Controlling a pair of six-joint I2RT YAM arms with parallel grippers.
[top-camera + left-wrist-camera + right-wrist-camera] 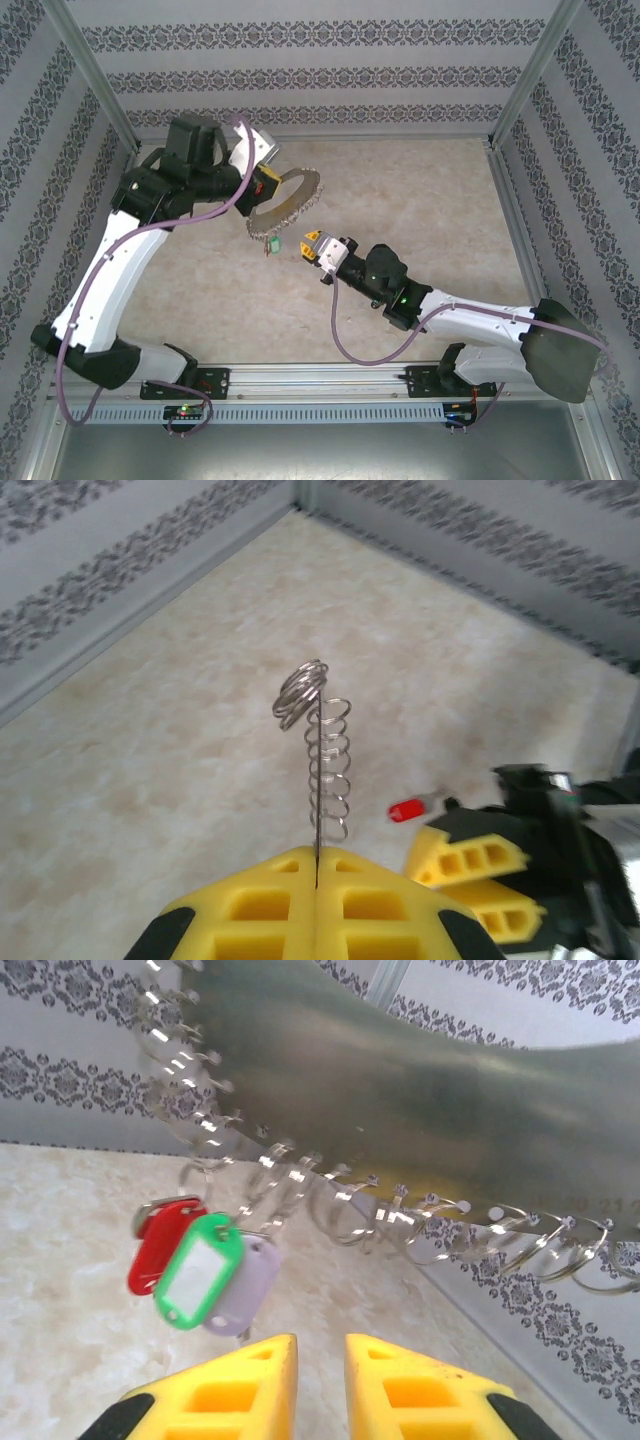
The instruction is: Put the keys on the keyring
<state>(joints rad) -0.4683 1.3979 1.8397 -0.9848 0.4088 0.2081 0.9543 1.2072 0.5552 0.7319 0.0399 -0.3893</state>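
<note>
Keyring (298,205) is up off the table (450,200), left of centre toward the back, its left edge pinched in the left gripper (263,186). Tags (271,244) hang below its near edge. Right gripper (308,244) sits just right of the tags, apart from them, fingers parted, nothing between.

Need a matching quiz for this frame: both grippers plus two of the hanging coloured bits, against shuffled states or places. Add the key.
Things:
1. left gripper
2. right gripper
3. red plastic tag
4. green plastic tag with white label

States or places:
A. open, holding nothing
B. middle of the hanging bunch, right wrist view
C. shut on the silvery metal keyring
D. left end of that bunch

Pairs: 1-C, 2-A, 3-D, 4-B
</note>
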